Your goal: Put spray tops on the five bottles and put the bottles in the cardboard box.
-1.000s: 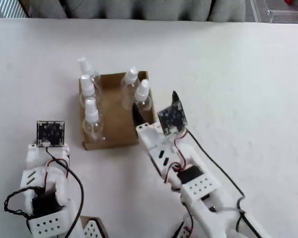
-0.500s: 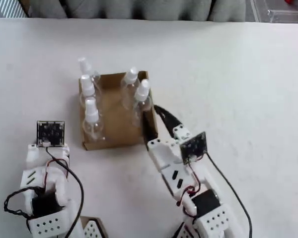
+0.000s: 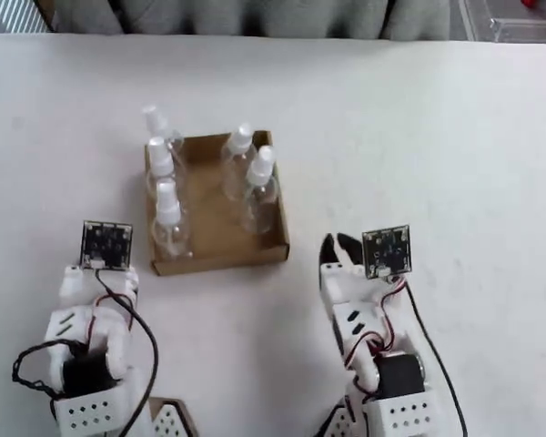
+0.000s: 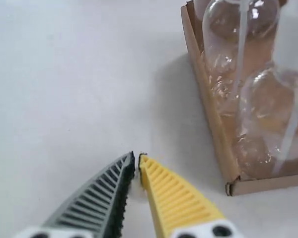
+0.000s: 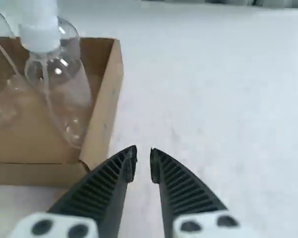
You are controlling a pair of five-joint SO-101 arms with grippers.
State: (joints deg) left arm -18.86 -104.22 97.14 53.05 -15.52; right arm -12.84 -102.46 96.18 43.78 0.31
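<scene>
The cardboard box (image 3: 220, 259) sits mid-table and holds clear bottles with white spray tops. Three stand along its left side (image 3: 168, 218), the rearmost (image 3: 156, 123) at the back corner, and two on its right (image 3: 259, 187). My right gripper (image 3: 335, 244) rests on the table just off the box's front right corner, empty. In the right wrist view its black fingers (image 5: 143, 152) stand open by a narrow gap beside the box wall (image 5: 102, 109) and a bottle (image 5: 54, 84). My left gripper (image 4: 137, 159) is shut and empty, off the box's front left corner (image 4: 208, 114).
White tabletop stretches wide to the right of and behind the box. The left arm's body (image 3: 86, 364) and the right arm's body (image 3: 387, 382) fill the front edge. A clear plastic container (image 3: 510, 18) sits at the far right back.
My right arm has drawn back from the box's right wall to the front, and its jaws have narrowed from wide apart. The left arm has shifted slightly right.
</scene>
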